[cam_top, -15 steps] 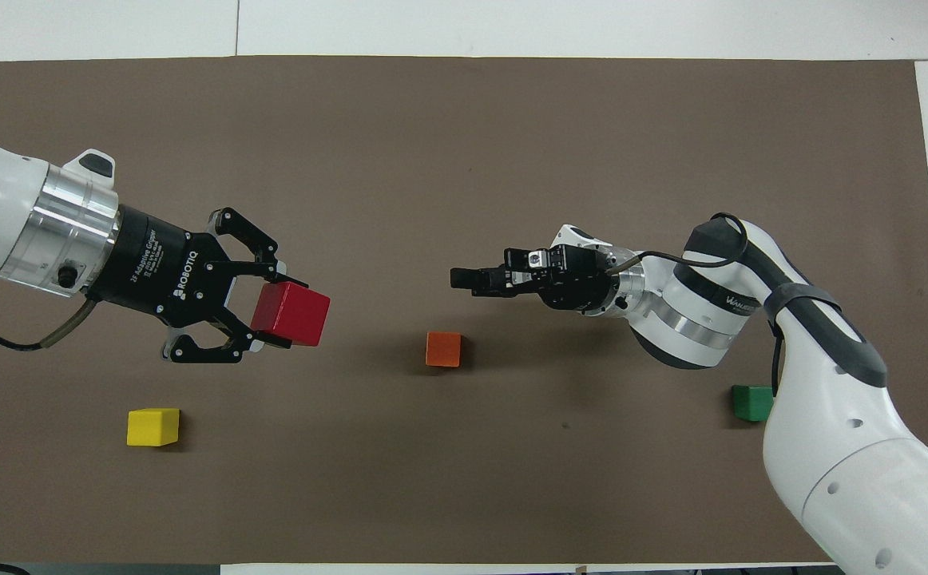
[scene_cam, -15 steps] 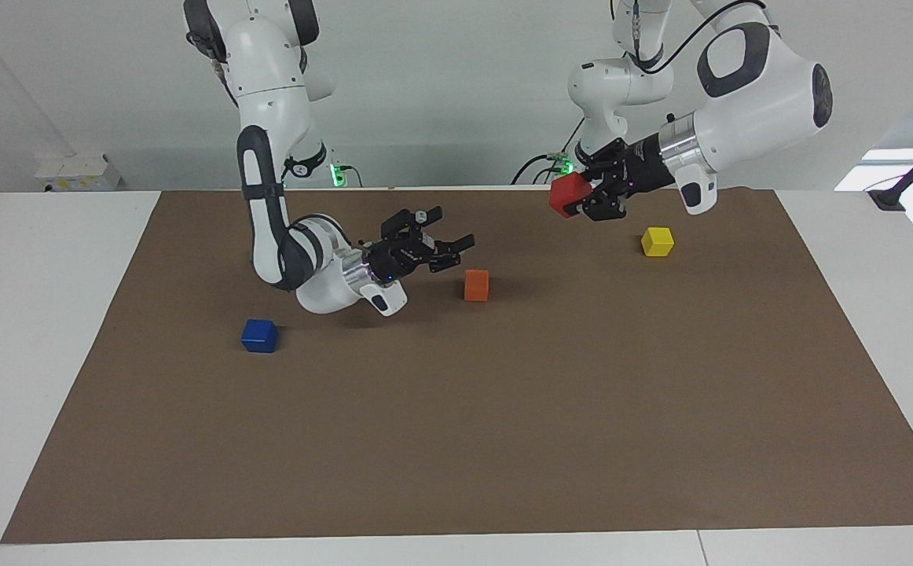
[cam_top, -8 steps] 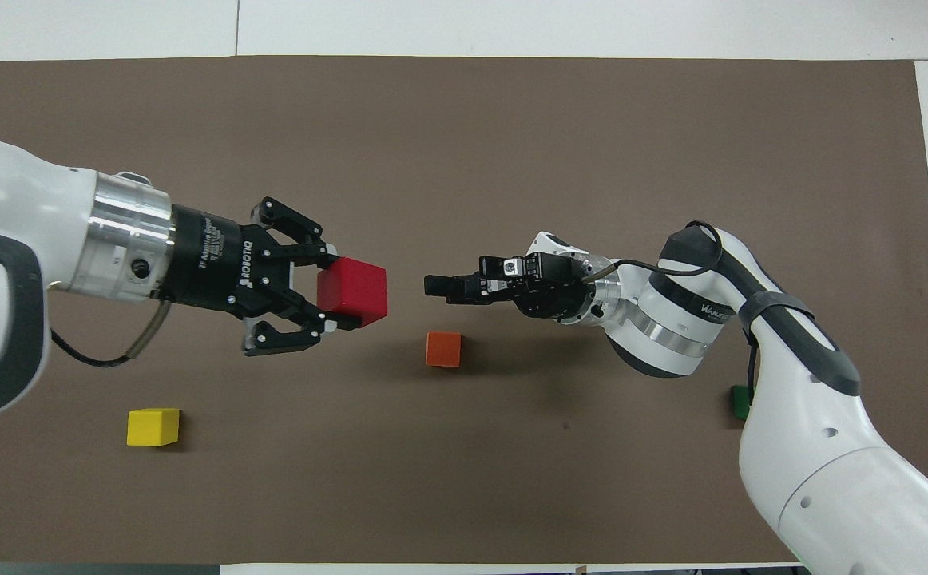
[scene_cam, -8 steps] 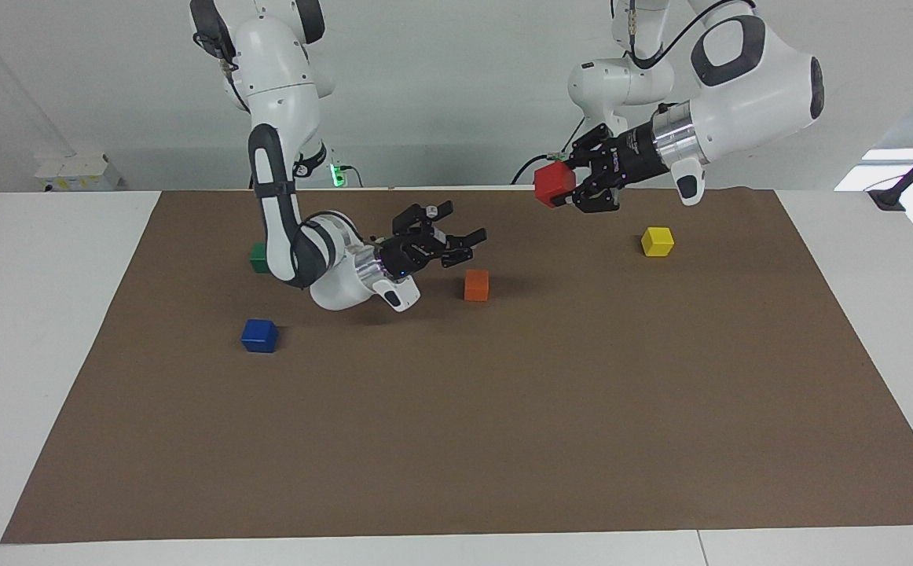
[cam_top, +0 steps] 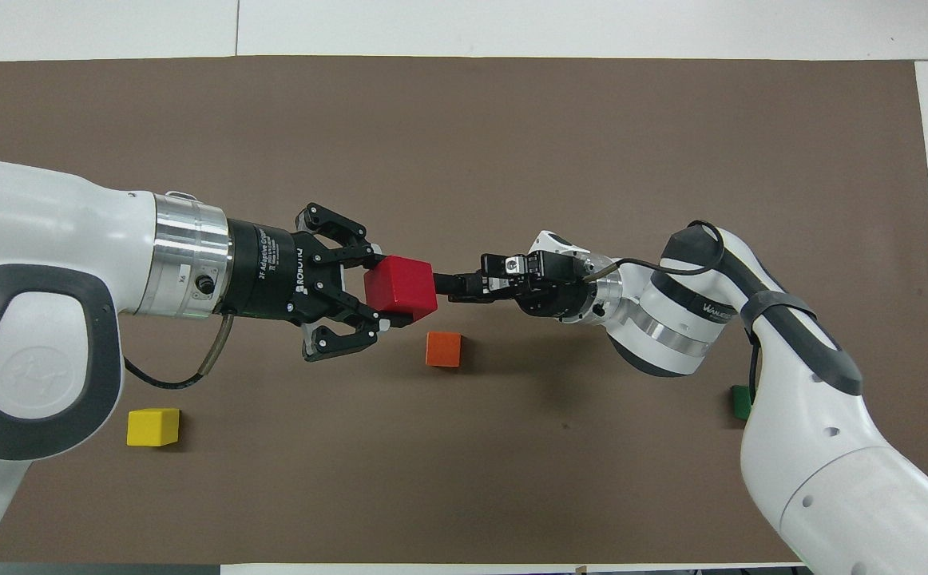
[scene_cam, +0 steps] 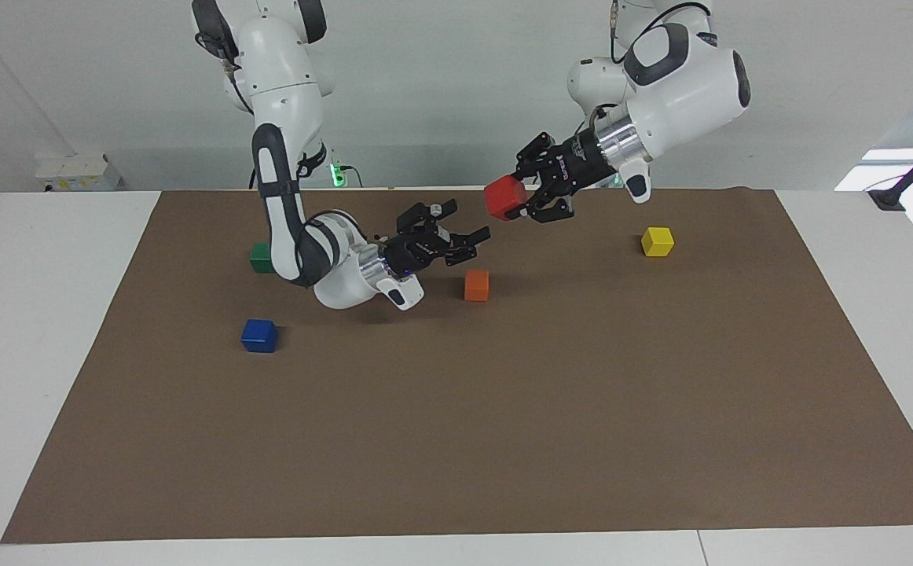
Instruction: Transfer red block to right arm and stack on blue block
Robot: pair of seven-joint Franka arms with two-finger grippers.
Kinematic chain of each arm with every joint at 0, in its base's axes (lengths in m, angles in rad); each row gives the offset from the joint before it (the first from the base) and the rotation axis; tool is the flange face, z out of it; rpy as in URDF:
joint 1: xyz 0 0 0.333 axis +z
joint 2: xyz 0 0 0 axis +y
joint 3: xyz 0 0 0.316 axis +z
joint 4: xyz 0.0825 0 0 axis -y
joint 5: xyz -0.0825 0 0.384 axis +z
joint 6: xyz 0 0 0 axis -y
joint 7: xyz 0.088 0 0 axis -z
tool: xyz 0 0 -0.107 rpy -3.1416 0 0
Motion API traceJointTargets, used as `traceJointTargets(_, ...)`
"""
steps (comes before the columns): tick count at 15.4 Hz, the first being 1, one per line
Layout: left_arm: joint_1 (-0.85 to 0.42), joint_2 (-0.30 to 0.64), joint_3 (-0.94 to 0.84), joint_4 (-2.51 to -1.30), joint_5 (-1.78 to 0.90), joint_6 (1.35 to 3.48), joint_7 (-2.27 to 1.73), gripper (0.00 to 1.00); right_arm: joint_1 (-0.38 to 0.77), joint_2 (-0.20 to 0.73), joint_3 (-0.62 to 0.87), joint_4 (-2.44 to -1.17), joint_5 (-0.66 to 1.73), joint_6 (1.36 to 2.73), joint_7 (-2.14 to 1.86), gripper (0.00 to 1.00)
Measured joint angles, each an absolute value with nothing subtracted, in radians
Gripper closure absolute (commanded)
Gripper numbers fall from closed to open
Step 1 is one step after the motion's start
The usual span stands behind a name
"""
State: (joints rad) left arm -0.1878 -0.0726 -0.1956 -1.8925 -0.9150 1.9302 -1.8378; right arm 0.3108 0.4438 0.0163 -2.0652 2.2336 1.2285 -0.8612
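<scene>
Red block is what I watch first: my left gripper has it clamped between its fingers, carried in the air above the brown mat, roughly over the stretch just farther from the robots than the orange cube. On the overhead feed the red block sits at about 11 o'clock from the orange cube, and the left gripper points toward 3 o'clock. My right gripper comes in facing it, fingers spread apart and grasping nothing; on the facing feed I see a gap between its fingertips and the red block, so they are near but not touching. From overhead the right gripper points toward 9 o'clock and its tips appear to meet the block's edge, which I read as overlap only. The right arm bends low over the surface with a small blue light at its wrist. The blue block rests alone on the mat toward the right arm's end of the surface, farther from the robots than the orange cube; overhead I cannot see it under the arm. A green cube lies nearer the robots than the blue block, and a yellow cube lies toward the left arm's end.
</scene>
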Motion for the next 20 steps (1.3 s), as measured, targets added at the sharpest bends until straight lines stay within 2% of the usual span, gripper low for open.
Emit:
traceJointTargets(3, -0.243, -0.075, -0.197, -1.917, -0.928, 2.005, -1.800, 1.00, 0.312, 0.444, 0.016, -2.060, 2.234, 1.238, -0.862, 0.00)
traceJointTargets(7, -0.254, -0.089, -0.195, -1.953, -0.949, 2.042, -1.764, 1.00, 0.314, 0.444, 0.016, -2.052, 2.234, 1.252, -0.862, 0.00)
traceJointTargets(10, -0.269, -0.101, -0.196, -1.986, -0.971, 2.109, -1.760, 1.00, 0.316, 0.444, 0.016, -2.046, 2.234, 1.261, -0.863, 0.08)
traceJointTargets(11, -0.277, -0.104, -0.196, -1.995, -0.975, 2.125, -1.760, 1.00, 0.316, 0.444, 0.016, -2.043, 2.234, 1.264, -0.864, 0.15)
traceJointTargets(12, -0.284, -0.106, -0.196, -2.002, -0.978, 2.138, -1.760, 1.00, 0.317, 0.444, 0.016, -2.040, 2.234, 1.273, -0.865, 0.27)
traceJointTargets(13, -0.287, -0.107, -0.196, -2.007, -0.979, 2.151, -1.760, 1.00, 0.318, 0.444, 0.016, -2.038, 2.234, 1.282, -0.871, 0.43)
traceJointTargets(14, -0.288, -0.108, -0.196, -2.012, -0.981, 2.165, -1.760, 1.00, 0.319, 0.444, 0.016, -2.036, 2.234, 1.287, -0.881, 0.79)
traceJointTargets(15, -0.288, -0.109, -0.196, -2.015, -0.985, 2.174, -1.760, 1.00, 0.320, 0.444, 0.016, -2.034, 2.234, 1.298, -0.889, 1.00)
traceJointTargets(20, -0.292, -0.112, -0.193, -2.023, -1.004, 2.202, -1.753, 1.00, 0.322, 0.442, 0.017, -2.025, 2.237, 1.332, -0.893, 1.00)
